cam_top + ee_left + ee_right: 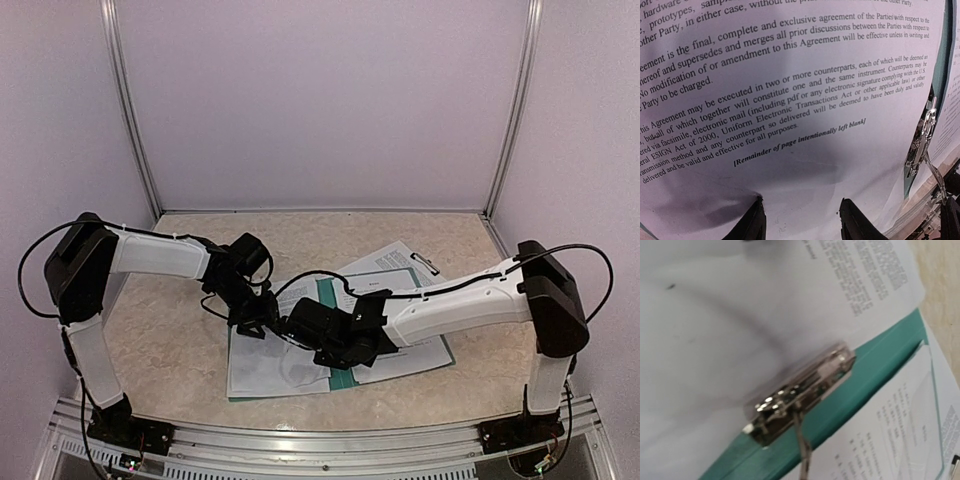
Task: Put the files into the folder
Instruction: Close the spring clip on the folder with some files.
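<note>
The folder [336,352] lies open on the table, its teal inside [875,371] showing along the spine. The files, white printed sheets [262,368], lie on its left leaf. In the left wrist view one sheet [790,100] fills the frame. My left gripper [802,212] stands open, both fingertips [756,220] down at the sheet's blank lower part. The folder's silver clip [800,392] sits at the sheet's edge by the spine, its wire lever [803,450] raised. My right gripper [302,325] hovers over that clip. Its fingers are out of its own view, so any hold on the lever is hidden.
More printed sheets [425,352] lie on the folder's right leaf. Behind it, a pale clipboard with a metal top clip [425,264] holds further pages. Both arms cross over the middle of the beige table [180,340]. White walls close in the back and sides.
</note>
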